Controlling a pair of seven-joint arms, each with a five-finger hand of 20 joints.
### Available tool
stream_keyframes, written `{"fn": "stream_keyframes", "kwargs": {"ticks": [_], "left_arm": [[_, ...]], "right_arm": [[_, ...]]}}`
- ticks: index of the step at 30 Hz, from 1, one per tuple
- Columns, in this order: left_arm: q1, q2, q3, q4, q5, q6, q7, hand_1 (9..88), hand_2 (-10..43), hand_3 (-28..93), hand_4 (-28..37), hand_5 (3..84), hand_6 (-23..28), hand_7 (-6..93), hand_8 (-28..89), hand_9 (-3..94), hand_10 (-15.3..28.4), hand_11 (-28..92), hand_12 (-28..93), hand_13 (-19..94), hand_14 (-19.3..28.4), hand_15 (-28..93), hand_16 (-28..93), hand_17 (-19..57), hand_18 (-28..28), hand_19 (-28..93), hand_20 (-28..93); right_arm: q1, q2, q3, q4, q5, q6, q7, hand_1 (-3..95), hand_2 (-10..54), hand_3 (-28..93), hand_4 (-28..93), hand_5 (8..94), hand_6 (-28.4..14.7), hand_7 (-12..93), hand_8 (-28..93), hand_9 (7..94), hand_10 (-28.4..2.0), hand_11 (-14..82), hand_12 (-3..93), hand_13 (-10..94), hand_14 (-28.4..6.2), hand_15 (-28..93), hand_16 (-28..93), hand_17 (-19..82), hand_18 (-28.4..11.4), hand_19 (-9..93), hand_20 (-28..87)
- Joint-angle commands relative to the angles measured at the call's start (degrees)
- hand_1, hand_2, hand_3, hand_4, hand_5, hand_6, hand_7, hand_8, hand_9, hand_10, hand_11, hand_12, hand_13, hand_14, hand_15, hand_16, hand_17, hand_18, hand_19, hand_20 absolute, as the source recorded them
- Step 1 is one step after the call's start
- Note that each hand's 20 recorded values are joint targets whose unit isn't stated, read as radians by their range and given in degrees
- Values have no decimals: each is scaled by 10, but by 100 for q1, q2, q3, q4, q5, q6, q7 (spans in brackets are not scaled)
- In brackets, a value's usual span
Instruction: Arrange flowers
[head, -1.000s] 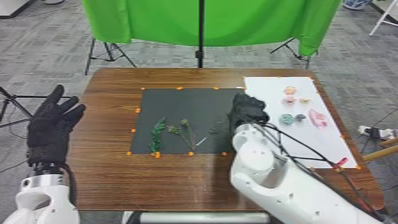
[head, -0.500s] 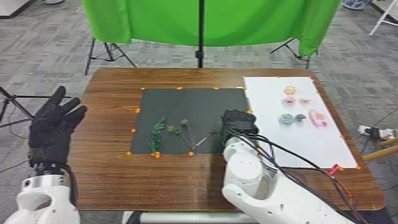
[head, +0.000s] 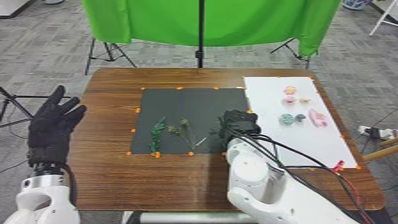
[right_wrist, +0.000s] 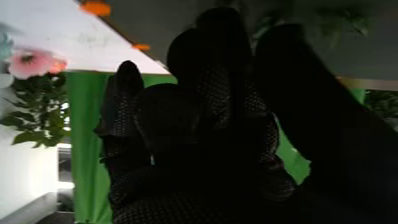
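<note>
On the dark sheet (head: 164, 104), a sprig (head: 157, 135) lies — lengthwise, near-to-far.

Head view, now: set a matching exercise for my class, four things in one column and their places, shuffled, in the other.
Things
1. Green stems
2. Left hand
3. Flowers
4. Right hand

Places
A. On the white sheet
B. On the dark sheet
C. Where the two sheets meet
D. Left of both sheets

Pairs: 1-B, 2-D, 3-A, 4-C
</note>
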Motion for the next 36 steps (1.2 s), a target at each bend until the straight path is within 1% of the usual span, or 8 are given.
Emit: {"fn": "stream_keyframes", "kwargs": {"ticks": [1,7,11,15,18,20,25,36], "left_arm": [[131,6,-42,-30,-56,38,32,227,65,830,-276,340,67,74,-82,316,184,235,101,195,260,549,-110,-102,259,516,52],[-27,-2,20,35,-60,44,-30,228,66,830,-276,340,67,73,-82,316,185,234,100,195,259,549,-109,-102,259,515,52],[-144,71,81,88,-72,31,-37,226,67,827,-279,340,67,74,-82,316,184,233,101,195,259,549,-109,-102,259,516,52],[-164,134,100,107,-141,72,11,222,68,823,-281,340,67,74,-82,316,185,233,101,194,260,549,-110,-102,259,515,51],[-165,131,91,111,-152,56,6,214,73,819,-282,340,67,74,-82,316,184,233,101,195,259,548,-110,-102,259,515,51],[-137,186,99,100,-197,108,72,211,74,821,-282,340,67,73,-82,316,184,233,101,194,259,548,-109,-102,260,515,51],[-111,217,117,107,-252,118,131,210,74,821,-282,340,67,73,-82,316,184,232,101,195,260,547,-109,-101,259,515,51],[-12,77,74,93,-176,72,15,214,72,825,-283,339,66,74,-82,316,185,233,101,195,260,548,-108,-102,259,516,51]], "right_arm": [[-97,372,247,-401,-76,203,100,409,-95,705,-250,758,-74,190,-113,719,-195,547,239,711,-136,824,209,278,-283,925,186],[-394,931,1006,-590,15,889,-9,379,-95,712,-246,676,-88,159,-115,658,-213,534,227,663,-154,815,199,254,-284,893,178],[-673,1331,1548,-461,294,1450,-33,376,-95,737,-249,604,-69,148,-118,612,-211,508,206,610,-167,793,175,208,-284,860,175],[-882,1554,1921,-280,812,1712,-127,378,-95,762,-261,561,-61,157,-124,573,-213,515,198,572,-167,792,158,180,-283,837,183],[-1015,1665,2107,-198,1297,1745,-144,376,-95,779,-271,531,-56,166,-129,541,-214,522,193,544,-164,789,142,161,-280,804,189],[-1032,1729,2079,-71,1246,1763,-209,376,-95,787,-277,511,-50,174,-135,518,-216,518,183,523,-164,789,129,152,-280,789,198],[-941,1866,1863,161,1040,1842,-271,374,-95,794,-281,475,-33,185,-140,488,-221,507,176,493,-164,786,122,145,-282,775,206],[-503,1884,1159,634,626,1774,-420,373,-95,796,-283,444,3,200,-151,477,-214,497,166,481,-160,782,108,145,-284,742,217]]}}
